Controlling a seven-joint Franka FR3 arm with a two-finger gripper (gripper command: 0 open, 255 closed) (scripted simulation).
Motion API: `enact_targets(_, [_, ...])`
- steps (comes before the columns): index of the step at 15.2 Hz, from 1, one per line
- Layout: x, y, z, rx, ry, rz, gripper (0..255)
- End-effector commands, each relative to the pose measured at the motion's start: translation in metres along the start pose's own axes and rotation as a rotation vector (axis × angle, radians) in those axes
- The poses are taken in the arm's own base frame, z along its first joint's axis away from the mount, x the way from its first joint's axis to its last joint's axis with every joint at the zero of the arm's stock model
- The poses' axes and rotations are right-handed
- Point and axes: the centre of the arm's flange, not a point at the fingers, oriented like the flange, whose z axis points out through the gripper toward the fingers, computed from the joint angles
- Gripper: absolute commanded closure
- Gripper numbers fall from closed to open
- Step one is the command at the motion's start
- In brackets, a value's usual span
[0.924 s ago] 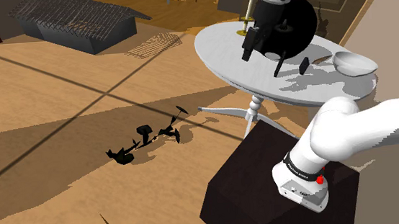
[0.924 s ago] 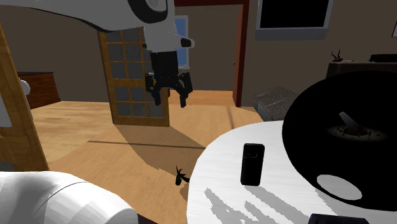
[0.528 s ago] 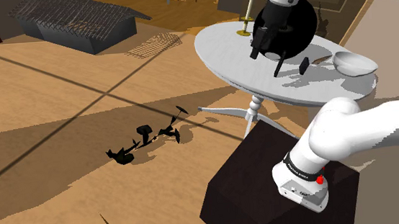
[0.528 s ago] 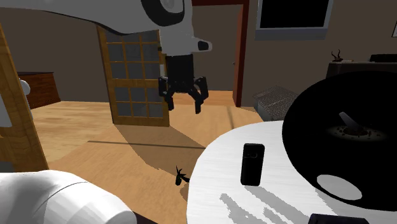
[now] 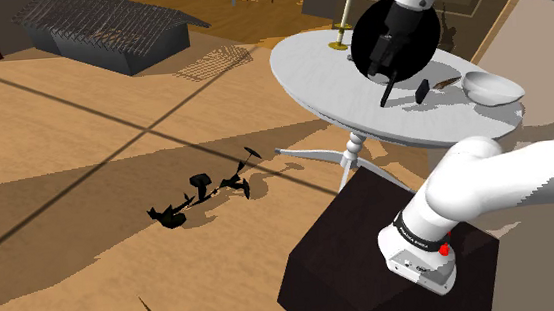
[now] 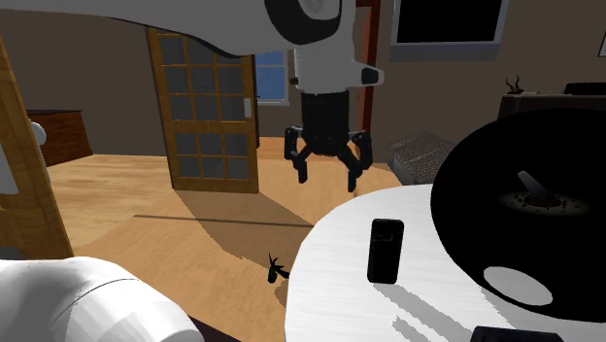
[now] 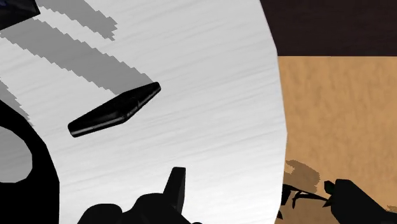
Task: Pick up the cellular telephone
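Shoulder view: round white table on a white pedestal, with wooden floor all round.

Containers on the table:
- White bowl at the table edge on this view's right. Its inside shows plain white.
- Large black round dish near the middle of the top. In the second exterior view a grey stick-like piece shows at its centre. Whether that piece lies in the dish or belongs to it cannot be told.

Phone: black, standing upright on the table top. It is near the dish on the second exterior view's left and not touching it.

Gripper: fingers spread apart, clasping nothing. It hangs over the table's rim, higher than the phone and toward that view's left. In the wrist view the phone appears as a dark slab on the white top, ahead of the fingers and off to one side, not between them.

Surroundings:
- The dish is the phone's closest neighbour.
- Slim gold-coloured object at the table's far edge.
- Black branch-like thing on the floor.
- Dark box stand under the arm.
- Glass-paned door behind.
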Motion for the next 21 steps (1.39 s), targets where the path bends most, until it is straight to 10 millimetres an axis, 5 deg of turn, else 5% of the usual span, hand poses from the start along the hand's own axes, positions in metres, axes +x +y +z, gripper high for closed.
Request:
enact_targets(1, [-0.009, 0.026, 0.005, 0.002, 0.002, 0.013, 0])
enact_targets(8, [-0.028, 0.115, 0.019, 0.011, 0.008, 0.059, 0])
enact_targets(17, [-0.031, 0.114, 0.059, 0.011, 0.008, 0.059, 0])
enact_targets(18, [-0.031, 0.115, 0.059, 0.011, 0.008, 0.059, 255])
enact_targets(21, [-0.031, 0.114, 0.059, 0.011, 0.008, 0.058, 255])
